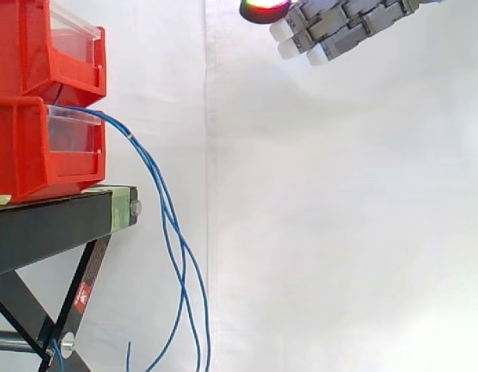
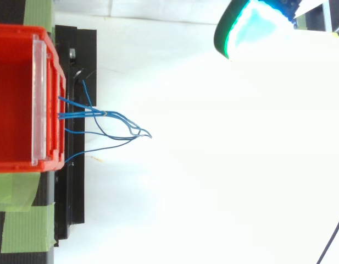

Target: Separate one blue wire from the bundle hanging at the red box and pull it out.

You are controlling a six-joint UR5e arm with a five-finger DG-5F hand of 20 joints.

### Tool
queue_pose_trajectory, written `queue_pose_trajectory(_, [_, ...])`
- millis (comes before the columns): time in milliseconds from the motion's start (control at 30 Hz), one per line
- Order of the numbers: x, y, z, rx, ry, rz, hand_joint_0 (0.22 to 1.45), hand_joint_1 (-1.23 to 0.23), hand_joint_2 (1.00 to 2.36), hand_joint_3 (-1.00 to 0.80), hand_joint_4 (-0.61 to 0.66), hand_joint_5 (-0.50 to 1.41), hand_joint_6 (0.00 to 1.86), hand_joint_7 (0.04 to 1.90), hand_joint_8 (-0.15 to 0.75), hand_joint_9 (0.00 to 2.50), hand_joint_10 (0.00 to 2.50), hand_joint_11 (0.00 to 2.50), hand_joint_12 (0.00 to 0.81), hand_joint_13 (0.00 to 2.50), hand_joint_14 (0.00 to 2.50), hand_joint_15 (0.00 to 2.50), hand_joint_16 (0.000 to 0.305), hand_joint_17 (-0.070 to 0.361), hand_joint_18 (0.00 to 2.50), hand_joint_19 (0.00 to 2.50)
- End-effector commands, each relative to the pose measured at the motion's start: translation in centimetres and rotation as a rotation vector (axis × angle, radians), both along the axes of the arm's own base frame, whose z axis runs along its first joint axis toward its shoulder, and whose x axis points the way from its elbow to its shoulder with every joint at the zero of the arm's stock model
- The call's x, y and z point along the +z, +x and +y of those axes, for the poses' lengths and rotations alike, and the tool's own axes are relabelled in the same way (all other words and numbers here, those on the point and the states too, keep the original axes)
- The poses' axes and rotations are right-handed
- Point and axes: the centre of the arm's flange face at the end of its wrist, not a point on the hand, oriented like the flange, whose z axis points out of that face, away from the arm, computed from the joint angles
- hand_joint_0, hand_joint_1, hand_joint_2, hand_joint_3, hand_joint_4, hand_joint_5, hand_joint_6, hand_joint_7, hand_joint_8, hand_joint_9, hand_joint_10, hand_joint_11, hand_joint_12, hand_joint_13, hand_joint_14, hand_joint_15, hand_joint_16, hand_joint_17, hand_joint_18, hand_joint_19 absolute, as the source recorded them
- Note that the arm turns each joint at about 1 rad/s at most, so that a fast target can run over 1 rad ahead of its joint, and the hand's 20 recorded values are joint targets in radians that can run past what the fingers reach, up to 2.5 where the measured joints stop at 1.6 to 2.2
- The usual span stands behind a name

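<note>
The hand hangs high at the upper right of the side view, well apart from everything else, with its fingers stretched out almost straight toward the left and nothing between them; it is open. Its fingertips show as white pads, and one pad above them glows red and green. In the top view a large cyan pad of the same hand sits at the far right corner. At the left, two red bins stand stacked on a black stand: the upper bin rests on the lower bin, and each has a clear panel across its front. The bundle of blue wires comes out at the front of the lower bin, just under the upper one. It arcs over the bin's edge and hangs down to the right of the stand, past its front corner, to the bottom of the side view. A small tie holds the wires together near the bin, and below it they spread into separate strands. From above, the strands fan out to the right of the bin and meet again in a point. Green tape lies at the near left corner beside the stand. A white curtain fills the background.
</note>
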Motion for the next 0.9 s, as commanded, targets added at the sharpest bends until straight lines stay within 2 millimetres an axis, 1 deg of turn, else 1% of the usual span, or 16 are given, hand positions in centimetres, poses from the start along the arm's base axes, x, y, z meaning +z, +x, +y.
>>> queue_pose_trajectory(0, [0.0, -0.1, 0.0, 0.011, -0.056, 0.010, 0.52, -0.64, 1.00, -0.50, 0.27, -0.19, 0.50, 0.70, 0.311, 0.46, 0.00, 0.04, 0.400, 0.22, 0.00, 0.14, 0.062, 0.140, 0.18, 0.09])
queue_pose_trajectory(100, [0.0, -0.2, 0.0, 0.010, -0.060, 0.013, 0.52, -0.63, 1.00, -0.50, 0.27, -0.19, 0.50, 0.70, 0.314, 0.46, 0.00, 0.04, 0.400, 0.22, 0.00, 0.14, 0.062, 0.139, 0.18, 0.09])
queue_pose_trajectory(233, [0.6, -0.5, 0.0, 0.011, -0.060, 0.002, 0.52, -0.62, 1.00, -0.50, 0.27, -0.19, 0.50, 0.71, 0.314, 0.47, 0.00, 0.05, 0.400, 0.23, 0.00, 0.15, 0.062, 0.139, 0.18, 0.09])
queue_pose_trajectory(433, [0.3, -0.7, -0.2, 0.020, -0.119, 0.026, 0.53, -0.64, 1.00, -0.50, 0.28, -0.19, 0.50, 0.71, 0.313, 0.48, 0.00, 0.06, 0.398, 0.24, 0.00, 0.15, 0.061, 0.138, 0.20, 0.10])
queue_pose_trajectory(500, [0.1, -1.1, -0.4, 0.036, -0.219, 0.059, 0.52, -0.66, 1.00, -0.50, 0.28, -0.19, 0.50, 0.72, 0.313, 0.48, 0.00, 0.07, 0.400, 0.24, 0.00, 0.15, 0.062, 0.139, 0.21, 0.11])
queue_pose_trajectory(567, [0.1, -1.1, -0.3, 0.047, -0.275, 0.069, 0.53, -0.69, 1.00, -0.50, 0.28, -0.18, 0.50, 0.74, 0.314, 0.48, 0.00, 0.07, 0.401, 0.25, 0.00, 0.15, 0.062, 0.139, 0.21, 0.11])
queue_pose_trajectory(633, [-0.2, -1.5, -0.1, 0.080, -0.413, 0.115, 0.52, -0.69, 1.00, -0.50, 0.28, -0.18, 0.50, 0.76, 0.316, 0.49, 0.00, 0.08, 0.401, 0.25, 0.00, 0.15, 0.061, 0.138, 0.22, 0.11])
queue_pose_trajectory(767, [-0.4, -1.8, -0.1, 0.104, -0.496, 0.143, 0.52, -0.73, 1.00, -0.50, 0.29, -0.18, 0.50, 0.80, 0.318, 0.49, 0.00, 0.08, 0.405, 0.26, 0.00, 0.15, 0.062, 0.138, 0.24, 0.12])
queue_pose_trajectory(867, [-0.6, -1.6, -0.1, 0.102, -0.509, 0.146, 0.51, -0.74, 1.00, -0.50, 0.29, -0.17, 0.50, 0.81, 0.324, 0.50, 0.00, 0.11, 0.408, 0.26, 0.00, 0.15, 0.062, 0.138, 0.25, 0.13])
